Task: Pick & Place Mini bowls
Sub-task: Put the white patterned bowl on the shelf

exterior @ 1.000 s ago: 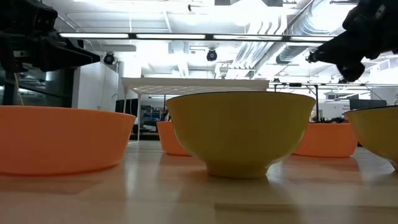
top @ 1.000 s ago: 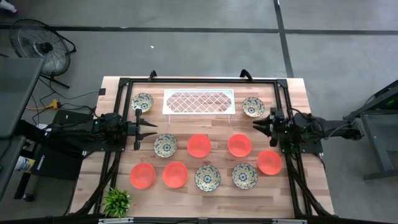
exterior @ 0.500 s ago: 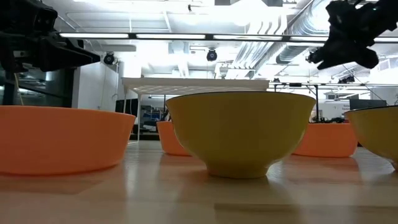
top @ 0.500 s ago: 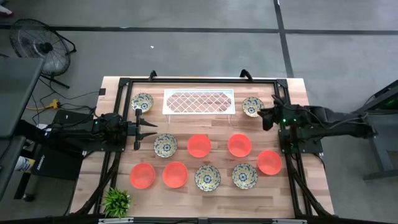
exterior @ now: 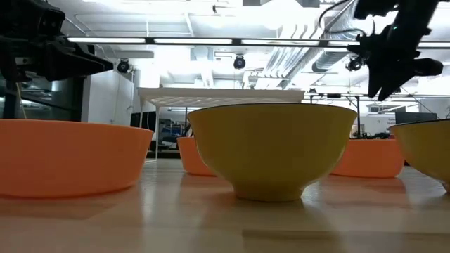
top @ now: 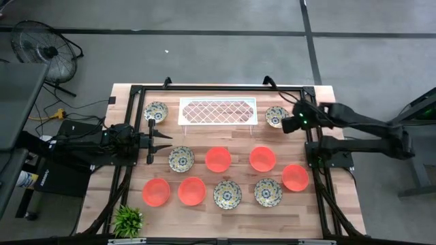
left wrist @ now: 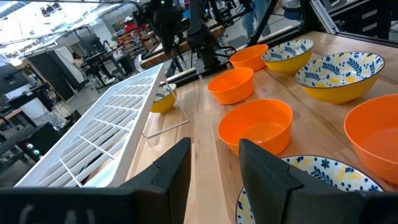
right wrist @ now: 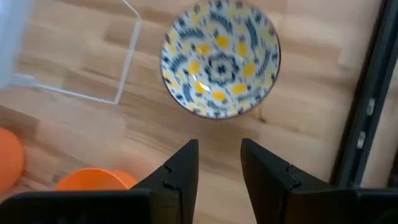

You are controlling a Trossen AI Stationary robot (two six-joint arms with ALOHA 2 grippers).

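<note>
High view: ten bowls lie on the table [top: 327, 95]; the right gripper [top: 289, 124] hangs beside the floral bowl [top: 276, 116] by the tray [top: 216, 111], partly hiding it. Right wrist view: narrowly parted fingers [right wrist: 183, 168], empty, above that bowl. Left wrist view: left gripper [left wrist: 214, 165] narrowly parted, empty, its nearest bowl [left wrist: 323, 186] cut off.

Orange bowls [top: 218, 159]; blue-floral bowls [right wrist: 220, 66]; white lattice tray [top: 217, 111].

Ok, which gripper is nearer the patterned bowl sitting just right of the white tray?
Right. The right gripper hangs open just beside and above that patterned bowl, looking straight down at it. The left gripper waits open across the table, beside another patterned bowl.
</note>
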